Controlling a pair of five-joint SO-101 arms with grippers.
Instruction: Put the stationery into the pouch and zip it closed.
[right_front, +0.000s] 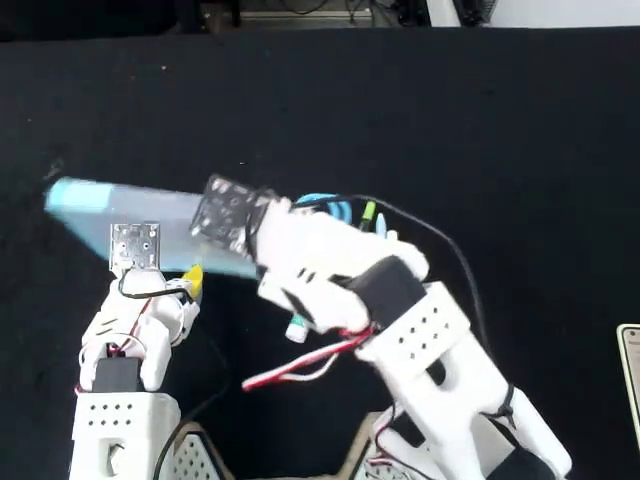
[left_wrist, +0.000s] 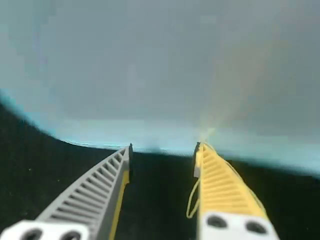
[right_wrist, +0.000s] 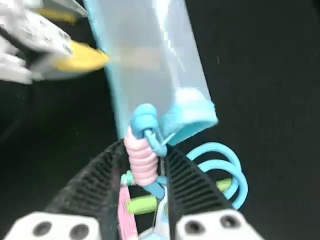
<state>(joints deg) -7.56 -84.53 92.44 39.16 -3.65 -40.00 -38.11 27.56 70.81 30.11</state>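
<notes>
My right gripper (right_wrist: 145, 148) is clenched on the pouch's pink ribbed pull with a blue knot. That knot is joined by its cord to the near end of the pale blue pouch (right_wrist: 150, 65), and cyan cord loops (right_wrist: 225, 170) lie beside it. My left gripper (left_wrist: 162, 147) is spread, its tips at the pouch's long edge with nothing pinched. I judge the left should hold that edge before I push anything in. The pouch is tilted up from the black table (right_front: 450, 130). Its long axis runs across the table, one end toward my right gripper. Whether that end is open, I cannot tell.
</notes>
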